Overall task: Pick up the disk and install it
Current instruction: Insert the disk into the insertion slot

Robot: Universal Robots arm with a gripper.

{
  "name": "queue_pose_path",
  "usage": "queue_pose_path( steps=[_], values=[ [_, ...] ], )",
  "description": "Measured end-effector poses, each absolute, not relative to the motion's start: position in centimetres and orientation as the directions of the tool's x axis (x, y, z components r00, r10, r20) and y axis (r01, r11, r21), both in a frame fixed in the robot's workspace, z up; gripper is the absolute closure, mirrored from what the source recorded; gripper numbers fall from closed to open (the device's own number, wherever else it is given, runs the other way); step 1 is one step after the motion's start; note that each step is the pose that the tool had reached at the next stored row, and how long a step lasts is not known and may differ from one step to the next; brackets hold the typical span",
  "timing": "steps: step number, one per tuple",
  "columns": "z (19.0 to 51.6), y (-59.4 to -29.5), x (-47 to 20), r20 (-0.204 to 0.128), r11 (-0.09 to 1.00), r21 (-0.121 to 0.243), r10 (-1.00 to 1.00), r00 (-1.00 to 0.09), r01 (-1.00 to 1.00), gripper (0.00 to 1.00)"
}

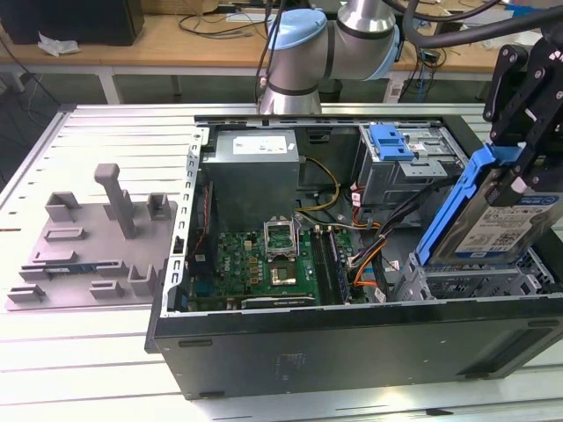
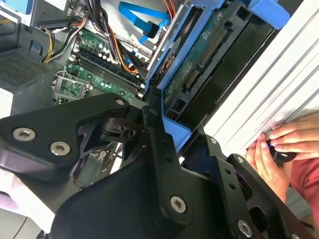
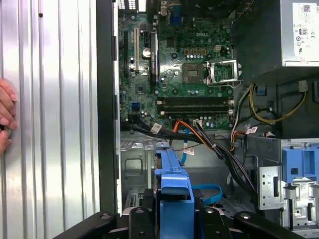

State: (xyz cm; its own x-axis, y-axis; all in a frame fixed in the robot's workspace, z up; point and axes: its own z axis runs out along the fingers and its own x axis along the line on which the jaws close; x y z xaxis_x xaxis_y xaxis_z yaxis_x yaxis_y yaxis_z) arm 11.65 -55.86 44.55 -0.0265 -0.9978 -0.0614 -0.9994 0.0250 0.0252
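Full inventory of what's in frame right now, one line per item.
computer case: one, black, open, on the table
table: one, silver slatted metal, under the case
motherboard: one, green, inside the case
power supply: one, grey, inside the case beside the motherboard
blue bracket: one, atop the metal drive cage
cables: a bundle, orange, black and yellow, beside the motherboard
grey fixture: one, on the table at the exterior view's left
disk: one, silver in a blue caddy, tilted above the case at the exterior view's right
person's hands: two, on the table beside the case
arm: one, grey with blue caps, behind the case
gripper: one, black, opening around the disk
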Motion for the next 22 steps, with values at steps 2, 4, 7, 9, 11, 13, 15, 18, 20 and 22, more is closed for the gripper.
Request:
queue_pose_path(
  steps=[2,4,7,9,11,13,15,18,20,22],
  values=[
    [44.4,-55.9,11.6,-0.061,0.025,0.025,-0.998,-0.027,-0.999,0.63],
    [44.3,-55.9,11.6,-0.061,0.025,0.025,-0.998,-0.027,-0.999,0.63],
    [44.1,-55.9,11.6,-0.061,0.025,0.025,-0.998,-0.027,-0.999,0.63],
    [43.9,-55.9,11.7,-0.061,0.025,0.025,-0.998,-0.027,-0.999,0.63],
    [43.8,-55.9,11.7,-0.061,0.025,0.025,-0.998,-0.027,-0.999,0.63],
    [43.6,-55.9,11.7,-0.061,0.025,0.025,-0.998,-0.027,-0.999,0.63],
    [43.4,-55.9,11.7,-0.061,0.025,0.025,-0.998,-0.027,-0.999,0.63],
    [43.0,-55.9,11.7,-0.062,0.025,0.025,-0.998,-0.027,-0.999,0.63],
    [43.0,-55.9,11.7,-0.061,0.025,0.025,-0.998,-0.027,-0.999,0.63],
    [43.0,-55.9,11.7,-0.061,0.025,0.025,-0.998,-0.027,-0.999,0.63]
  ],
)
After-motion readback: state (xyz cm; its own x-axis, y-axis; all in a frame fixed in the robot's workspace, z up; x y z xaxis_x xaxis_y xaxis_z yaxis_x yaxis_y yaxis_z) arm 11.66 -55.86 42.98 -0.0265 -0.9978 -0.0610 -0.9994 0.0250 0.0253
